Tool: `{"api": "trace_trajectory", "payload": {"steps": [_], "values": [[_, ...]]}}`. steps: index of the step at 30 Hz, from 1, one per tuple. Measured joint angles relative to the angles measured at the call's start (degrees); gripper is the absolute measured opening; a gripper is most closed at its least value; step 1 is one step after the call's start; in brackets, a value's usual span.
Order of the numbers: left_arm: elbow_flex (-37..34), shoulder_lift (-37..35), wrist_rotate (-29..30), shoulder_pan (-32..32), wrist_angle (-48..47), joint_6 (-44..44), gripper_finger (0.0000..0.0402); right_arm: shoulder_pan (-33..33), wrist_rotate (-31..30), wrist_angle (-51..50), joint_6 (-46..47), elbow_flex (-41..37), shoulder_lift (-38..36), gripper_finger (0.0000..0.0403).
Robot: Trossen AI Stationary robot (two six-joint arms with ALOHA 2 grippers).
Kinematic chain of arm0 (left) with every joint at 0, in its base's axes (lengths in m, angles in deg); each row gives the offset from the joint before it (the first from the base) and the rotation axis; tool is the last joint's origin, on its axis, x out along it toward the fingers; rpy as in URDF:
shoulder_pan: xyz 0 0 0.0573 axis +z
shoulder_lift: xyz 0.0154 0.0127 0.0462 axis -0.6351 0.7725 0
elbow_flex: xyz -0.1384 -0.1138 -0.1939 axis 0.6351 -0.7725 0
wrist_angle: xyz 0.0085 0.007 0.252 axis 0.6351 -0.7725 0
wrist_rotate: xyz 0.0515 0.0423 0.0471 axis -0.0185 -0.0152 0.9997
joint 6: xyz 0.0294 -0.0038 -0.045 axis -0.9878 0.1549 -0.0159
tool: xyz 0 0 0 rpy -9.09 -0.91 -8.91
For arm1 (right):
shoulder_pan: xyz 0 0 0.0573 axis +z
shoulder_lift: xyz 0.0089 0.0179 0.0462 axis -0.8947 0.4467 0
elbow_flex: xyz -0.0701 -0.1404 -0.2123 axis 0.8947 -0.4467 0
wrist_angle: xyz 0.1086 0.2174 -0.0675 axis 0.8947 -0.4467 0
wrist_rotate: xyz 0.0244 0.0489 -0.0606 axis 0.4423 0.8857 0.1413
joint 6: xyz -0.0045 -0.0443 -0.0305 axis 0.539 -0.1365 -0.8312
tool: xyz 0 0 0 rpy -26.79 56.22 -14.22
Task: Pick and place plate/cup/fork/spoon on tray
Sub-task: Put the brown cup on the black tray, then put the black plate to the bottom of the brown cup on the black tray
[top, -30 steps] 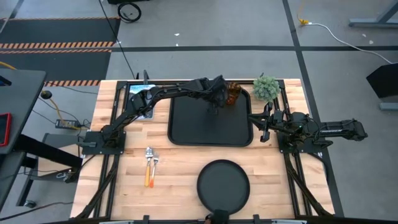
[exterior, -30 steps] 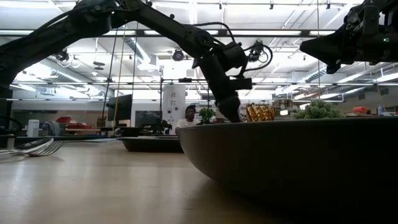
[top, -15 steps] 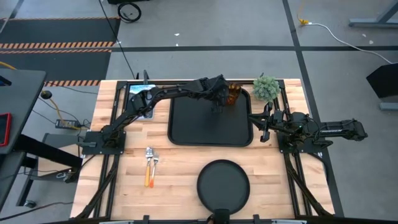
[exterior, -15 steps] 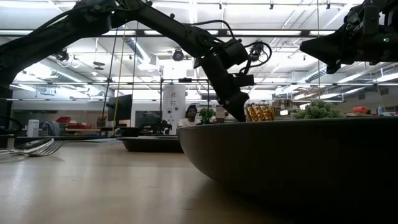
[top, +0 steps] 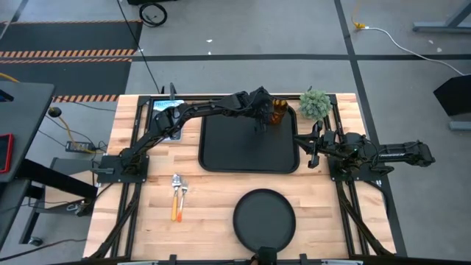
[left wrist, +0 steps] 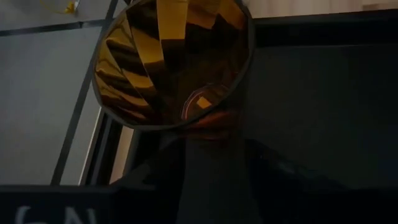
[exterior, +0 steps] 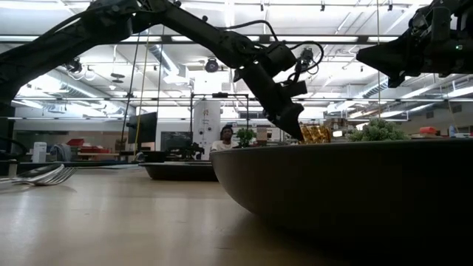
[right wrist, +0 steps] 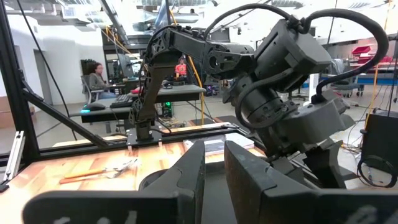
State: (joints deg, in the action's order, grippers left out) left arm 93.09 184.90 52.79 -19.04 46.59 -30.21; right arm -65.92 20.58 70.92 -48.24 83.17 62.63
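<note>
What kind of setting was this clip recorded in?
Most likely a robotics lab or workshop. Hazard-striped floor marking borders the wooden table, a person sits at a desk with monitors, and exposed ceiling lights run overhead.

**Wooden table and the items resting on it**

Light butcher-block table (top: 147, 221), seen from above. Black rectangular tray (top: 249, 143) sits just past centre toward 12 o'clock. Round black plate (top: 263, 217) lies at 6 o'clock, apart from the tray. Fork (top: 182, 196) and spoon (top: 176, 193), orange-handled, lie side by side at 8 o'clock. Blue-white picture card (top: 166, 115) rests at 10 o'clock. Small green plant (top: 315, 104) stands at 1 o'clock, just beside the tray's corner.
</note>
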Motion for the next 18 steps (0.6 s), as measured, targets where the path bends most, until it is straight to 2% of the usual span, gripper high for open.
{"api": "trace_trajectory", "payload": {"steps": [18], "values": [[0.0,0.0,0.0,0.0,-3.0,0.0,0.0171,0.0,0.0,0.0,0.0,0.0,0.0,0.0068]]}}
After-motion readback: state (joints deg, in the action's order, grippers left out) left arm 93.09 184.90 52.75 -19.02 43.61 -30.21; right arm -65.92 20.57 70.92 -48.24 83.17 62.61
